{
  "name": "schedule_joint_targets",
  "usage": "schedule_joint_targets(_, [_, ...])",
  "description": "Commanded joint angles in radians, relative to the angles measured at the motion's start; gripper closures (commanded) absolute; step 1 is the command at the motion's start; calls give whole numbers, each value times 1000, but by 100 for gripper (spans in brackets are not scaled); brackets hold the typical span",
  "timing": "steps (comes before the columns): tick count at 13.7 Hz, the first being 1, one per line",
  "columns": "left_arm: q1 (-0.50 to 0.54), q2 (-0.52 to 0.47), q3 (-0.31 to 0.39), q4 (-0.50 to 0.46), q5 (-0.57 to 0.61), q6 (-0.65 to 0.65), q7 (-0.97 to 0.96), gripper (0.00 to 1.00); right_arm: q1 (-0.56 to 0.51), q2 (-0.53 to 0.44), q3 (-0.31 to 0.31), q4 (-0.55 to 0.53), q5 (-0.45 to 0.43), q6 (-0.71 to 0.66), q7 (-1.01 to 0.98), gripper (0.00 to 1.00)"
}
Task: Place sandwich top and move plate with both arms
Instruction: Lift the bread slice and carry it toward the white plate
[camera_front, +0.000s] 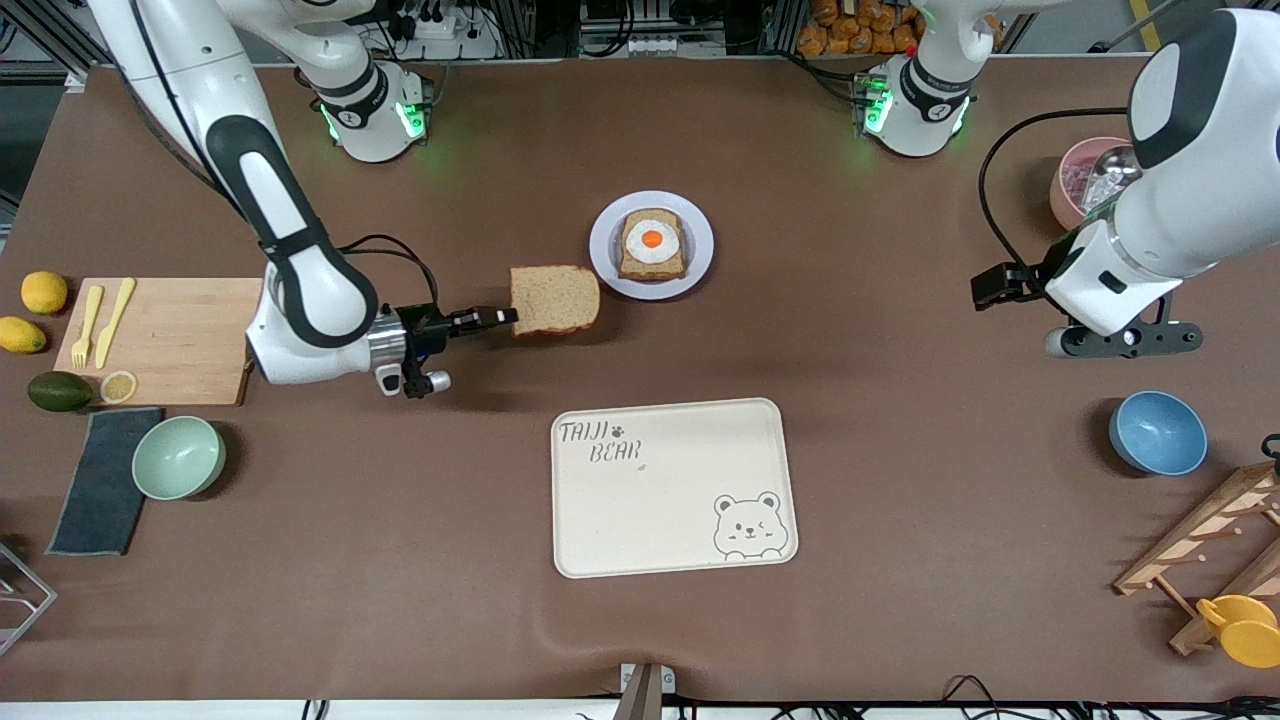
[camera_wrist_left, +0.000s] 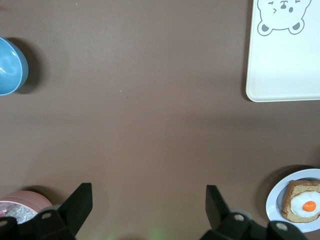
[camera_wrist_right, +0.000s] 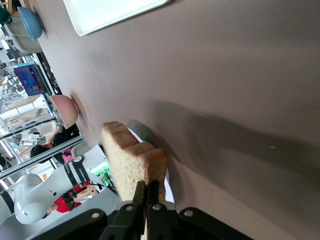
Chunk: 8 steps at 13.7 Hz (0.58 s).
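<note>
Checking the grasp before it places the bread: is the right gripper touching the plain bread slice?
Touching. In the right wrist view the right gripper has its fingers shut on the bread slice's edge; the front view shows the slice held off the table.

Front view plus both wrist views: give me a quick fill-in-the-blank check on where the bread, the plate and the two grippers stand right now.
1. The right gripper is shut on the ____, holding it by one edge above the table.
2. The toast slice on the plate is topped with a fried ____.
3. The left gripper hangs with its fingers ____ over bare table near the pink bowl.
4. The cream tray carries a drawing of a ____.

Missing words: sandwich top; egg; open; bear
</note>
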Motion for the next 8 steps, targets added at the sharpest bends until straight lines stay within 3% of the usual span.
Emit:
schedule_joint_targets(1, [3, 3, -4, 1, -18, 1, -12, 0, 98, -64, -9, -92, 133, 74, -46, 100])
schedule_joint_targets(3, [5, 3, -4, 1, -18, 1, -12, 0, 164, -64, -9, -105, 190, 116, -50, 100])
schedule_joint_targets(8, [5, 4, -4, 1, -17, 1, -12, 0, 206, -64, -8, -155, 255, 111, -140, 100])
